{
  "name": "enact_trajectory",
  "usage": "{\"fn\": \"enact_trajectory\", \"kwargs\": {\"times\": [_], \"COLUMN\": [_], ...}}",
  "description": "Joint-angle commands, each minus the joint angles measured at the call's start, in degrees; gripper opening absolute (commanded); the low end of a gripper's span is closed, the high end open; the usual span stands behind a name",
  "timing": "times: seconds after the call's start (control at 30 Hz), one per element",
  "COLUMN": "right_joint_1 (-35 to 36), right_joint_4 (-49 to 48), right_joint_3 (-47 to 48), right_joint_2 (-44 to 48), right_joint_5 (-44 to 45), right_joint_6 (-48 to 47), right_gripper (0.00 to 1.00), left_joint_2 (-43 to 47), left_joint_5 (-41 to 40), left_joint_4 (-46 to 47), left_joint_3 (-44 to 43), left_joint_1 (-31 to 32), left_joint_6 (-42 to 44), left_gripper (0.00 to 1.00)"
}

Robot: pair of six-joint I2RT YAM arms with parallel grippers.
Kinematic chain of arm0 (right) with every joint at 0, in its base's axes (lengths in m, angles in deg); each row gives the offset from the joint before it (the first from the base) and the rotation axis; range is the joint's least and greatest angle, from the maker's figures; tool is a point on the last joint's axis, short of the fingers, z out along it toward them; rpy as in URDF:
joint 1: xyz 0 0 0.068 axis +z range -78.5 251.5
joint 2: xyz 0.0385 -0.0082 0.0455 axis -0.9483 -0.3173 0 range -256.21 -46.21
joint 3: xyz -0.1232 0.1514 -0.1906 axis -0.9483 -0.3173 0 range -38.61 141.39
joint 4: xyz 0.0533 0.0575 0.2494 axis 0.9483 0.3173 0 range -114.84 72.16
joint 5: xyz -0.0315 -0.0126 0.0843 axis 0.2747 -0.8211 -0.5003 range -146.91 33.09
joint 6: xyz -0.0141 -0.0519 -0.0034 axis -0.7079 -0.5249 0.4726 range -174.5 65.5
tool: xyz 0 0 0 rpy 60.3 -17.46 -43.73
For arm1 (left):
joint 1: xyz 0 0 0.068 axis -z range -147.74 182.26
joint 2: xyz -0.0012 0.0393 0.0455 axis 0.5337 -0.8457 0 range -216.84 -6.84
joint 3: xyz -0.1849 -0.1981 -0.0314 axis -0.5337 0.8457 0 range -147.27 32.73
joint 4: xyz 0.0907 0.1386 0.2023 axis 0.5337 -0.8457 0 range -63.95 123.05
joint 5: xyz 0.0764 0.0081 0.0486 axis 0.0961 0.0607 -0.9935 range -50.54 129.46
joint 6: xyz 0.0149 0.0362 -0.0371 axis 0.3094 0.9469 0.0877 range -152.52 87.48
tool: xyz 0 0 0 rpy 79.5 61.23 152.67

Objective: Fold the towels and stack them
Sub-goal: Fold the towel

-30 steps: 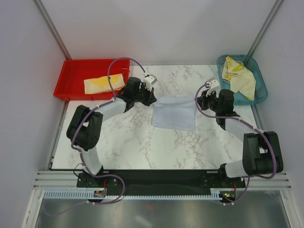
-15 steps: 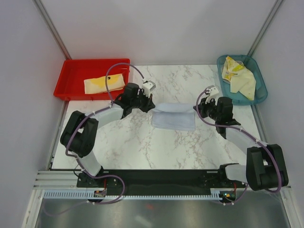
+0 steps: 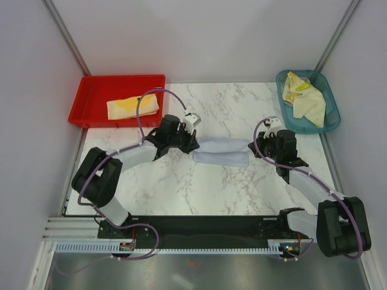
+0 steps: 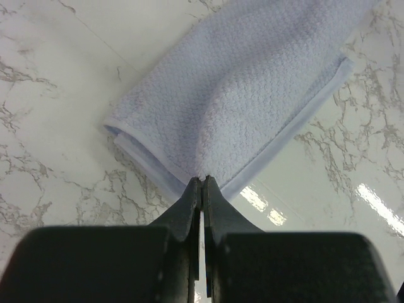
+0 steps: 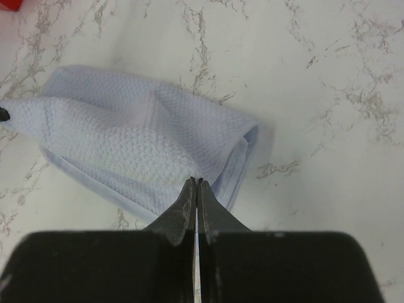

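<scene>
Marbled desk, centre: the pale blue towel lies half doubled, left fingers and right fingers each tightly pinching a corner, apparently to carry that edge over evenly.

A white marble-patterned tabletop sits between plain pale grey walls under even light.

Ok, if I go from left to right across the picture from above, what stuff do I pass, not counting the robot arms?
red tray → lavender towel → teal basket
</scene>
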Motion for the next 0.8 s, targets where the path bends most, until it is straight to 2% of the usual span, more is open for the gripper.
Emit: {"fn": "enact_trajectory", "kwargs": {"times": [0.0, 0.07, 0.17, 0.27, 0.4, 0.77], "right_joint_1": [0.4, 0.6, 0.6, 0.6, 0.7, 0.7], "right_joint_4": [2.1, -0.5, 1.3, 6.0, 7.7, 10.7], "right_joint_3": [-0.3, -2.3, -1.7, 0.8, 0.5, -0.5], "right_joint_2": [1.2, 3.1, 3.4, 0.6, -2.8, -1.7], "right_joint_5": [2.4, 1.5, 0.8, 0.8, 0.0, 0.5], "right_joint_6": [3.7, 6.5, 7.7, 9.9, 12.8, 12.4], "right_gripper": [0.00, 0.00, 0.00, 0.00, 0.00, 0.02], "left_joint_2": [3.2, 3.2, 3.6, 4.1, 3.8, 3.6], "left_joint_5": [-1.9, -2.3, -2.8, -3.9, -3.8, -3.3], "left_joint_4": [2.0, 2.0, 1.5, 1.2, 0.5, 0.3], "left_joint_3": [1.2, 1.8, 2.6, 3.4, 3.7, 6.0], "left_joint_1": [0.7, 1.1, 1.4, 1.5, 1.9, 2.3], "left_joint_6": [-2.0, -2.3, -2.7, -3.0, -3.3, -4.3], "left_gripper": [0.02, 0.02, 0.02, 0.02, 0.02, 0.02]}}
